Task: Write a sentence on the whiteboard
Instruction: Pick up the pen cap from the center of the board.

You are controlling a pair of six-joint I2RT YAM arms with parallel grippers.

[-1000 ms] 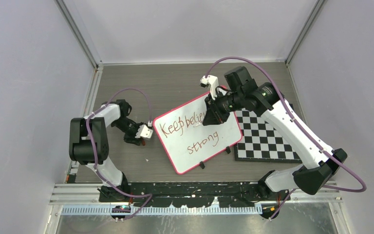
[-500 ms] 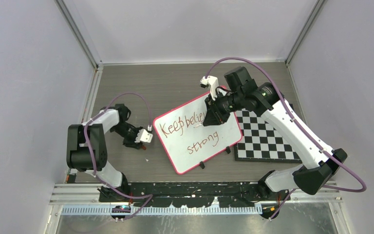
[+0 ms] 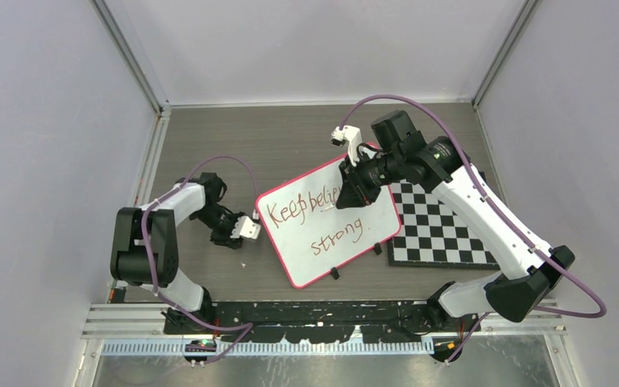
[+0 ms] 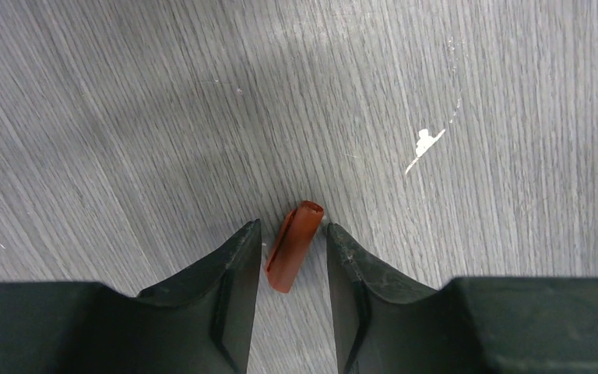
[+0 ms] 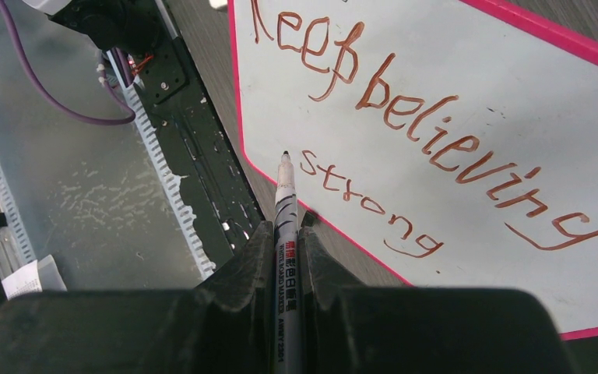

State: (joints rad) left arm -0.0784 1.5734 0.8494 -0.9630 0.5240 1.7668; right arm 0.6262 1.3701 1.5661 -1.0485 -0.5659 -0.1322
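Note:
The whiteboard [image 3: 375, 218] with its pink rim lies tilted at the table's middle. The sentence [image 3: 302, 208] on it, in brownish-red marker, reads "Keep believing strong" [image 5: 436, 148] on two lines. My right gripper [image 3: 346, 193] hovers over the board's far part, shut on a white marker [image 5: 284, 206] whose uncapped tip points toward the board's left edge. My left gripper [image 3: 227, 235] is low on the table just left of the whiteboard. Its jaws stand open on either side of a red-brown marker cap [image 4: 296, 245] lying on the wood, with small gaps.
A black-and-white checkered board [image 3: 443, 234] lies right of the whiteboard, partly under its corner. A white scuff [image 4: 424, 144] marks the wood ahead of the left gripper. The black mounting rail [image 3: 322, 314] runs along the near edge.
The left arm has shifted right and a little nearer, bringing its gripper closer to the whiteboard's left edge. The right arm and marker have not moved.

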